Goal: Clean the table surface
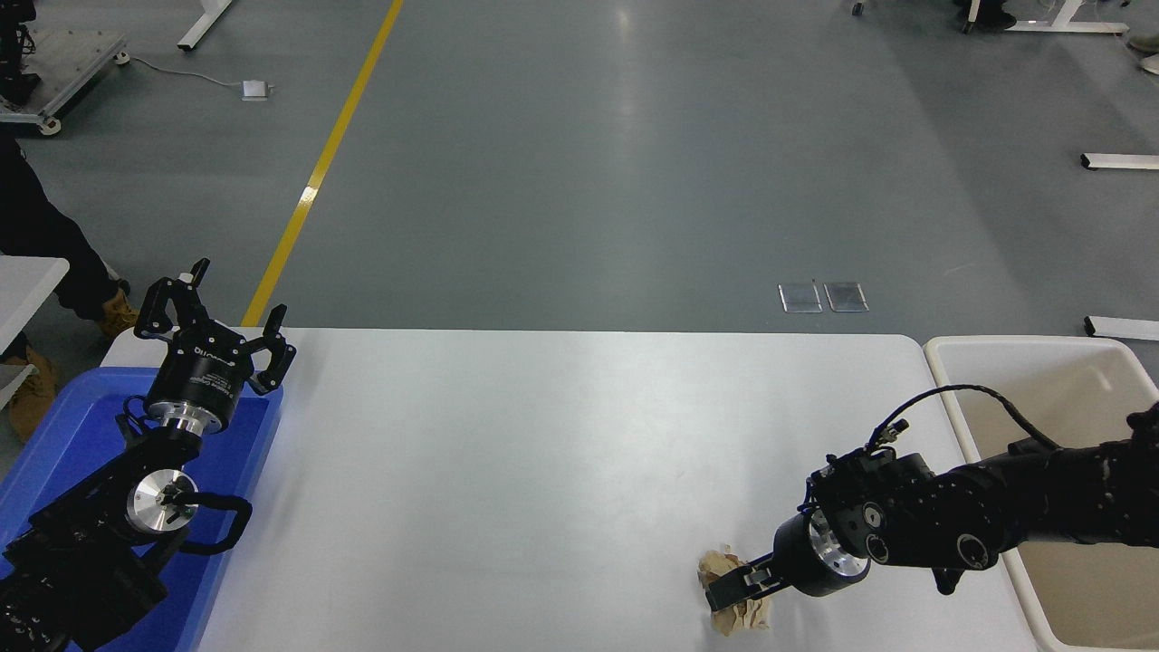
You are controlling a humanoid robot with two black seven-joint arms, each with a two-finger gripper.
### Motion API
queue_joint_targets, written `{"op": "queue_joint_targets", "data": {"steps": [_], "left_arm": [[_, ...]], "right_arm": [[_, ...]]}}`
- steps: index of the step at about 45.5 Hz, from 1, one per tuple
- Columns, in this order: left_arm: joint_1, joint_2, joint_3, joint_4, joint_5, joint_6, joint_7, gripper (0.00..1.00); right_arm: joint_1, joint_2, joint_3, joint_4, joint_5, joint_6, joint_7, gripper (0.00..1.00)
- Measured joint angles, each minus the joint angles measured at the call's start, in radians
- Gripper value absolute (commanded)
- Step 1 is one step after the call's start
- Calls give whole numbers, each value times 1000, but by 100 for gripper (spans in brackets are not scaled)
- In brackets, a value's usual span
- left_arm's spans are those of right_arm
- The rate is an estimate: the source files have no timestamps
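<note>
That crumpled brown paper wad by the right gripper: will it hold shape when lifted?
The paper wad looks loosely crumpled, so it probably squashes under the right gripper. Likely very light, and it may slide on the smooth table surface if pushed.

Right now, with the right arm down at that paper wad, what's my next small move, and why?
Probably close the right gripper on the wad first, then lift slightly and check that the crumpled brown paper comes up. Its jaws are still open at the wad, which still rests on the table surface, and the beige bin sits just right.
</note>
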Motion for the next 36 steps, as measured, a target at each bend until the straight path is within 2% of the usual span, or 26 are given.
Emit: {"op": "queue_joint_targets", "data": {"steps": [1,5,6,36], "left_arm": [[0,0,0,0,0,0,0,100],[0,0,0,0,0,0,0,100],[0,0,0,0,0,0,0,100],[0,0,0,0,0,0,0,100]], "right_arm": [[2,0,0,-1,-5,-2,6,40],[15,0,0,-2,-34,-16,36,3],[18,0,1,-2,-39,-18,41,0],[42,-21,-13,-37,-95,-42,168,0]]}}
